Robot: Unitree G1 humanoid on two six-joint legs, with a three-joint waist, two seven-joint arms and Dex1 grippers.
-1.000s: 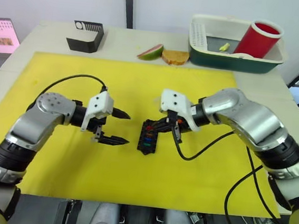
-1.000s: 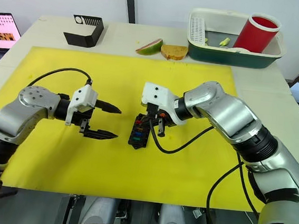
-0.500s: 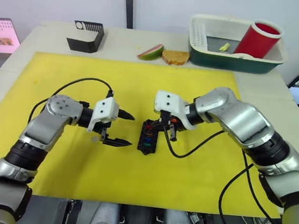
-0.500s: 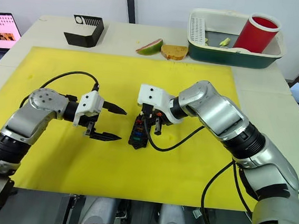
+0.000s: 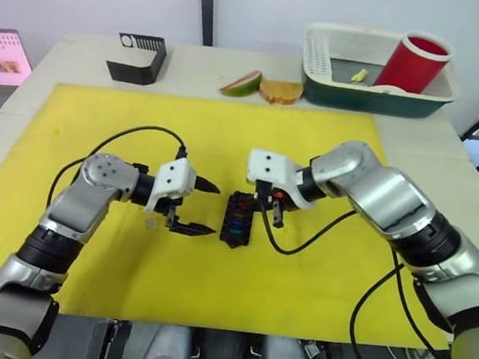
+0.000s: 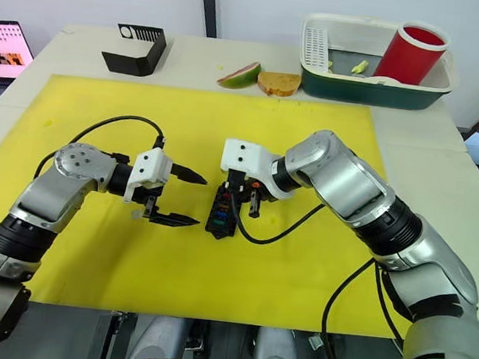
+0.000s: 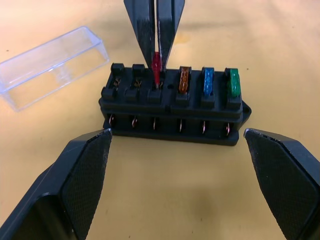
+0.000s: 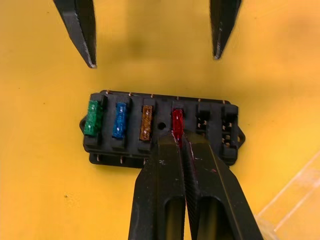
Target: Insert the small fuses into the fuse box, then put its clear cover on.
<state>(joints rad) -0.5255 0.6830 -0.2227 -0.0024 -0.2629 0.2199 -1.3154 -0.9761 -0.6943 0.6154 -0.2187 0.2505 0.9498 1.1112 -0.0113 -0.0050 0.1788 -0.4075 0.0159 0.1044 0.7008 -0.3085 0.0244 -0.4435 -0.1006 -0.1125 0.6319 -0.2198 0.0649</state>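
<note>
On the yellow mat (image 5: 299, 262) that covers the middle of the worktop (image 5: 447, 140), the fuse box (image 5: 237, 218) lies between the two arms, its long axis running roughly from the near edge toward the far edge, so its rows of slots run the same way.

Left of the box, the left end effector (image 5: 201, 206) hangs level with it, its two fingers spread wide and holding nothing; the left wrist view shows the box squarely between them but apart from both.

Over the box, the right end effector (image 8: 181, 145) is the one at work. Its fingers are pinched tight together on the red fuse (image 8: 177, 120), which stands upright in the fourth slot of the row, with the fingertips directly above it. Whether the fuse is fully seated cannot be told.

Beside that red fuse sit the orange fuse (image 8: 146, 121), the blue fuse (image 8: 119, 120) and the green fuse (image 8: 93, 117), already in their slots, while the two slots (image 8: 216, 120) at the other end of the row are empty. The clear cover (image 7: 52, 65) lies on the mat just beside the box, on the side away from the left arm.

The coming move likely turns on that vertical line: the slot lies straight below the right fingertips, so pressing down along the fuse's own axis should seat it, and any sideways drift risks tilting the blade.
</note>
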